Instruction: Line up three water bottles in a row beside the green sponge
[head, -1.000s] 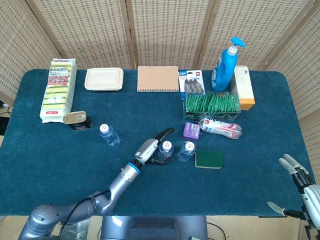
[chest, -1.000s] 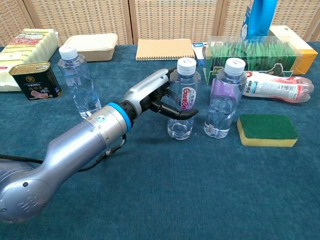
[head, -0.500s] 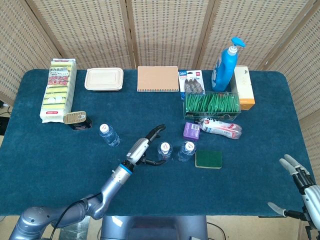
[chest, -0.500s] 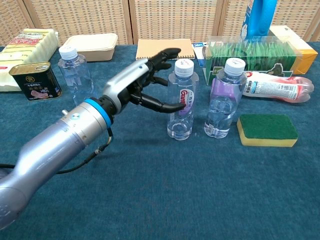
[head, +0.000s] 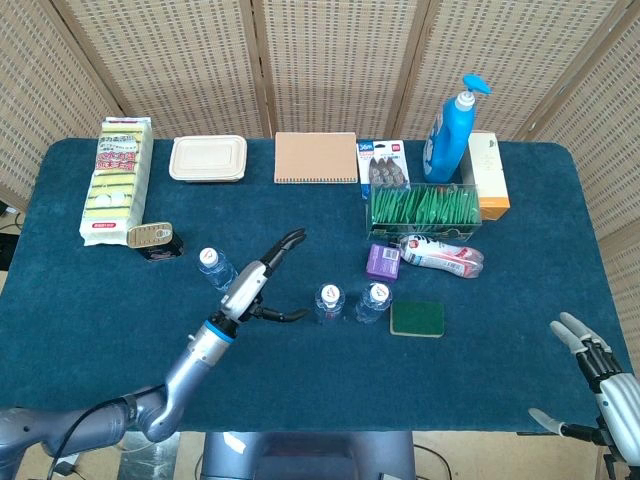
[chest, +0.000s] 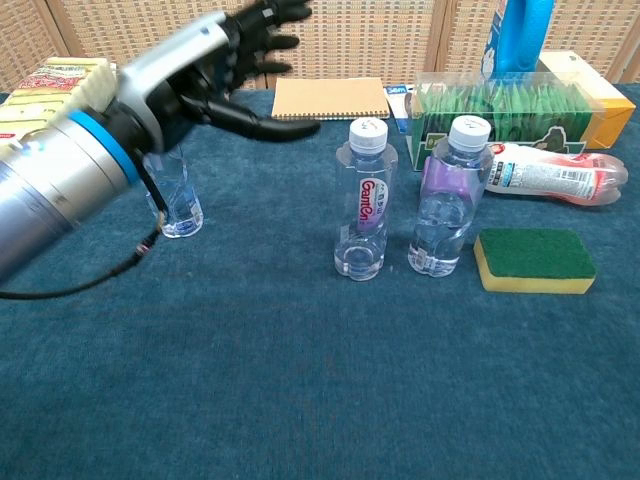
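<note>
Two clear water bottles stand upright side by side left of the green sponge (head: 417, 318) (chest: 534, 261): one (head: 374, 300) (chest: 446, 196) next to the sponge, the other (head: 330, 301) (chest: 365, 199) further left. A third bottle (head: 215, 268) (chest: 179, 205) stands apart on the left, largely hidden in the chest view by my left arm. My left hand (head: 258, 281) (chest: 212, 66) hovers open and raised between that bottle and the pair, holding nothing. My right hand (head: 590, 362) is open at the table's front right edge.
A purple box (head: 383, 262) and a lying bottle of pink drink sit just behind the bottles. A tin can (head: 152, 237), sponge multipack (head: 115, 182), lunch box (head: 208, 158), notebook (head: 316, 157), green-packet box (head: 424, 208) and blue pump bottle (head: 449, 130) line the back.
My left hand let go of the middle bottle, opened and drew back left and upward toward the third bottle. The bottles stayed where they were.
</note>
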